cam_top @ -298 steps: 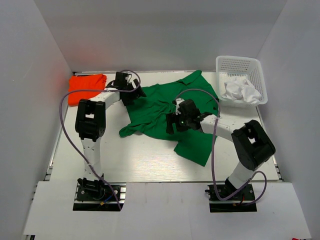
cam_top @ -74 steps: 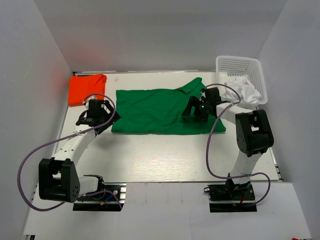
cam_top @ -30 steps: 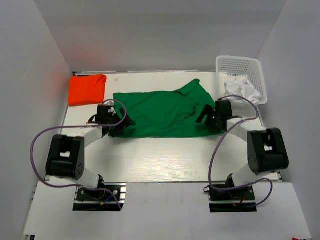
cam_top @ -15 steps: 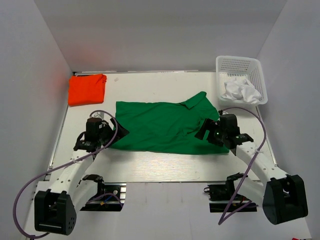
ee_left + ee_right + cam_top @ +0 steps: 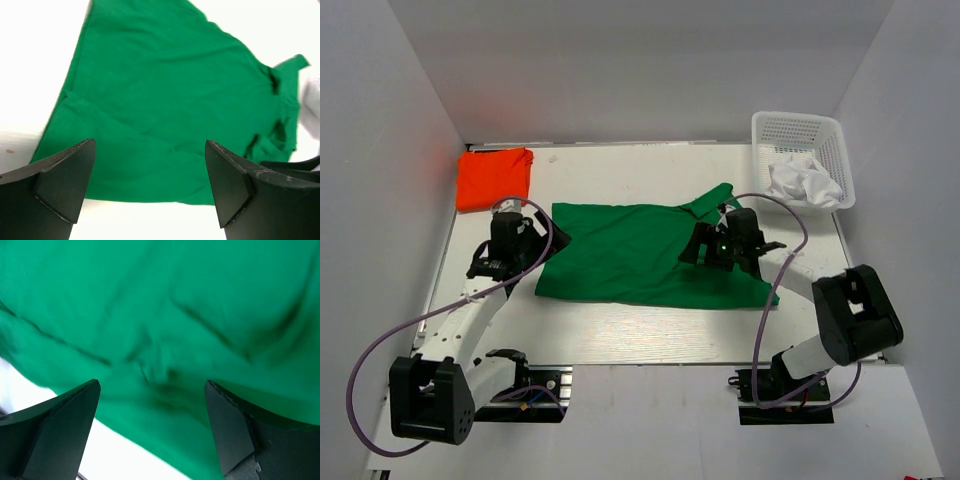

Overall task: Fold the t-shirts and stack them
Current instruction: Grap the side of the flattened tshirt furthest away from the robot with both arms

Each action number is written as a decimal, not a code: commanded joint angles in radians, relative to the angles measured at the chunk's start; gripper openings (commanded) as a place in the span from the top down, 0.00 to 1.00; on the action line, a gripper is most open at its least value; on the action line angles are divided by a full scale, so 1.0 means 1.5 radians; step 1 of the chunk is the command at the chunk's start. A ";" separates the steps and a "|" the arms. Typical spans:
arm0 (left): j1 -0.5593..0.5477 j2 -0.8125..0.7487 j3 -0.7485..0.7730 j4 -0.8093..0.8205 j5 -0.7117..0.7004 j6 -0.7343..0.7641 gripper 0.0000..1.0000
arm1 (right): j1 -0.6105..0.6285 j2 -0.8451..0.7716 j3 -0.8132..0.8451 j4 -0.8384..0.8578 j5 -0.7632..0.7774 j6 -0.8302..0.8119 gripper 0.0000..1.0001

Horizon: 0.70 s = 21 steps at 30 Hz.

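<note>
Swings back over the right side of the green t-shirt (image 5: 630, 255), right jaws spread and empty; left jaws spread beside its left edge. Points to another fold before stacking.

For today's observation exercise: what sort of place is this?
Likely a robot test bench: a left arm and right arm mounted at a white table, plain walls boxing it in, a green shirt laid flat.

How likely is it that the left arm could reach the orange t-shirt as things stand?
Probably yes: the left gripper hangs open near the orange t-shirt, with only bare table between.
</note>
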 commanded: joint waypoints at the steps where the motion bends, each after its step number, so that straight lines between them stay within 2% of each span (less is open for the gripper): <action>1: 0.011 0.010 0.026 -0.004 -0.039 0.006 0.00 | 0.009 0.042 0.070 0.059 0.005 -0.010 0.10; 5: 0.011 0.017 0.032 -0.010 -0.079 0.006 0.00 | 0.010 0.119 0.129 0.073 0.014 -0.013 0.10; 10: 0.011 0.046 0.061 -0.008 -0.088 0.006 0.00 | 0.012 0.177 0.220 0.099 0.024 -0.026 0.10; 13: 0.011 0.057 0.080 -0.024 -0.096 0.006 0.00 | 0.010 0.174 0.272 0.050 0.050 -0.045 0.10; 16: 0.011 0.072 0.080 -0.010 -0.089 0.006 0.00 | 0.009 0.125 0.246 -0.006 0.092 -0.062 0.10; 19: 0.011 0.086 0.074 0.009 -0.066 0.006 0.00 | 0.003 0.070 0.187 -0.094 0.115 -0.070 0.10; 21: 0.011 0.096 0.068 0.017 -0.059 0.006 0.00 | 0.003 0.033 0.138 -0.110 0.123 -0.071 0.10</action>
